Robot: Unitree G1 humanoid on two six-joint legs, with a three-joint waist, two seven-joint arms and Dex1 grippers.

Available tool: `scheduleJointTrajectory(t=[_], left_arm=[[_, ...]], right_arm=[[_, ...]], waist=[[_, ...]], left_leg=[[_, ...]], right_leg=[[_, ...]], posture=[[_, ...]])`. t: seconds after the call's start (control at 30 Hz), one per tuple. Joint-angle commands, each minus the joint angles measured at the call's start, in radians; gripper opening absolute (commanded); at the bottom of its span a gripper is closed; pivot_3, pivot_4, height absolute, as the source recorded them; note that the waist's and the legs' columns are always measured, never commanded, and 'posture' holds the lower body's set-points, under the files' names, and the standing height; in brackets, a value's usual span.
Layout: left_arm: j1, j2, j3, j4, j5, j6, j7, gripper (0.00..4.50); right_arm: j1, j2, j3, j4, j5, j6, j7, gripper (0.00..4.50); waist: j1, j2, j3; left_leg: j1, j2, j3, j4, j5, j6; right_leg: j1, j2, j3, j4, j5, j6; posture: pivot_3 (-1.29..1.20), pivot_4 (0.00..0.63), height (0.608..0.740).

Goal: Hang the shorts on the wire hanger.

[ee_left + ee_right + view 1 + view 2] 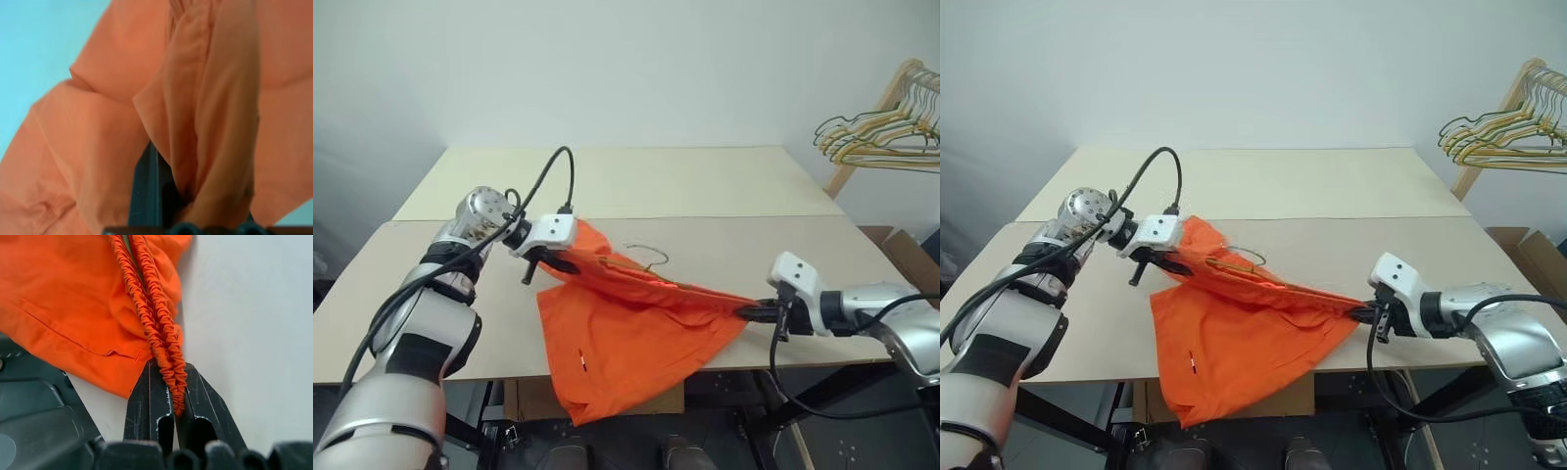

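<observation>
The shorts point(626, 338), bright orange, are being held stretched by their gathered waistband between the robot's two arms, low over the front part of the pale tabletop point(724, 186). The rest of the fabric is draping down from that taut line, lying partly on the tabletop and spilling over its near edge, with a small white tag point(580, 363) showing on the lower panel. The wire hanger point(644, 257), thin and dull grey, is inside the waistband opening, held up with the shorts, its hook end showing clear of the cloth while the rest is running along and under the orange folds. The left pincer point(570, 262) is clamping the left end of the shorts, its black fingers point(146, 196) buried in bunched fabric in the left wrist view. The right pincer point(175, 396) is closed tight on the elastic waistband at the right end, near the tabletop's front edge, the ruched band pinched between its two fingers. At the far right, well apart, a bunch of gold and pale hangers point(881, 127) is hanging on a wooden rail point(886, 98).
</observation>
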Motion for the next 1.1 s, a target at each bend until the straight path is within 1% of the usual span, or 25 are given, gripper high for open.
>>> scheduleJointTrajectory(t=[0.03,0.13,0.2,0.23,0.37,0.47,0.5,0.57,0.67,0.73,0.83,0.97,1.1], left_arm=[[-0.018,0.035,0.017,0.042,0.078,0.010,0.032,0.00],[-0.024,0.002,0.048,0.039,0.074,0.025,0.030,0.00],[-0.031,-0.015,0.069,0.038,0.071,0.034,0.030,0.00],[-0.034,-0.021,0.079,0.038,0.069,0.039,0.026,0.00],[-0.039,-0.035,0.115,0.036,0.075,0.050,0.010,0.00],[-0.037,-0.038,0.131,0.035,0.085,0.049,0.004,0.00],[-0.038,-0.039,0.136,0.036,0.088,0.050,0.004,0.00],[-0.039,-0.043,0.144,0.038,0.093,0.051,0.006,0.00],[-0.043,-0.051,0.158,0.041,0.096,0.057,0.005,0.00],[-0.046,-0.057,0.166,0.041,0.099,0.060,0.001,0.00],[-0.050,-0.065,0.177,0.042,0.102,0.065,-0.012,0.00],[-0.055,-0.072,0.190,0.046,0.110,0.067,-0.021,0.00],[-0.058,-0.077,0.199,0.048,0.116,0.069,-0.023,0.00]], right_arm=[[-0.035,-0.040,-0.074,-0.054,0.008,0.052,-0.012,0.02],[-0.057,-0.021,-0.047,-0.136,0.024,0.082,-0.024,0.02],[-0.073,-0.007,-0.030,-0.180,0.030,0.117,-0.040,0.66],[-0.076,-0.004,-0.026,-0.195,0.033,0.128,-0.042,0.87],[-0.075,-0.006,-0.023,-0.212,0.022,0.155,-0.058,2.25],[-0.070,-0.010,-0.053,-0.202,0.020,0.167,-0.072,3.39],[-0.070,-0.012,-0.066,-0.201,0.026,0.169,-0.074,3.66],[-0.085,-0.012,-0.096,-0.205,0.046,0.182,-0.078,4.45],[-0.157,0.024,-0.129,-0.227,0.104,0.227,-0.100,4.48],[-0.227,0.067,-0.117,-0.246,0.147,0.280,-0.127,4.48],[-0.324,0.150,-0.044,-0.269,0.167,0.349,-0.183,4.48],[-0.426,0.280,0.088,-0.255,0.145,0.414,-0.253,4.48],[-0.499,0.369,0.163,-0.216,0.122,0.461,-0.305,4.48]], waist=[[-0.001,0.000,0.000],[0.000,0.000,0.000],[0.001,0.000,0.000],[0.001,0.000,0.000],[0.000,0.000,0.000],[0.000,0.000,0.000],[0.000,0.000,0.000],[0.000,0.000,0.000],[-0.004,0.000,0.000],[-0.010,0.000,0.000],[-0.022,0.000,0.000],[-0.028,0.000,0.000],[-0.027,0.000,0.000]], left_leg=[[0.000,0.000,0.000,0.000,0.000,0.000],[0.000,0.000,0.000,0.000,0.000,0.000],[-0.001,0.000,0.000,0.000,0.000,0.000],[-0.001,0.000,0.000,0.000,0.000,0.000],[-0.001,0.000,0.000,0.000,0.000,0.000],[-0.001,0.000,0.000,0.000,0.000,0.000],[-0.001,0.000,0.000,0.000,0.000,0.000],[-0.001,0.000,0.000,0.000,0.000,0.000],[-0.001,0.000,0.000,0.000,0.000,0.000],[-0.001,0.000,0.001,0.000,0.000,0.000],[0.000,0.001,0.000,0.000,0.000,0.000],[-0.001,0.001,0.000,-0.001,0.000,0.000],[-0.003,0.001,0.000,-0.001,0.000,0.000]], right_leg=[[0.000,0.000,0.000,0.000,0.000,0.000],[0.000,0.000,0.000,0.000,0.000,0.000],[-0.001,0.000,0.000,0.000,0.000,0.000],[-0.001,0.000,0.000,0.000,0.000,0.000],[-0.001,0.000,0.000,-0.001,0.000,0.000],[-0.001,0.000,0.000,-0.001,0.000,0.000],[-0.001,0.000,0.000,-0.001,0.000,0.000],[-0.001,0.000,0.000,-0.001,0.000,0.000],[-0.001,0.000,0.000,-0.001,0.000,0.000],[-0.001,0.000,0.000,0.000,0.000,0.000],[-0.001,0.000,0.000,0.001,0.000,-0.001],[-0.001,0.000,0.000,0.001,0.001,-0.001],[-0.004,0.000,0.000,0.001,0.001,-0.001]], posture=[[0.04,0.000,0.740],[0.04,0.000,0.740],[0.04,0.000,0.740],[0.04,0.000,0.740],[0.03,0.000,0.740],[0.03,0.000,0.740],[0.03,0.000,0.740],[0.03,0.000,0.740],[0.02,0.000,0.740],[0.02,0.000,0.740],[0.02,0.000,0.740],[0.02,0.000,0.740],[0.02,0.000,0.740]])
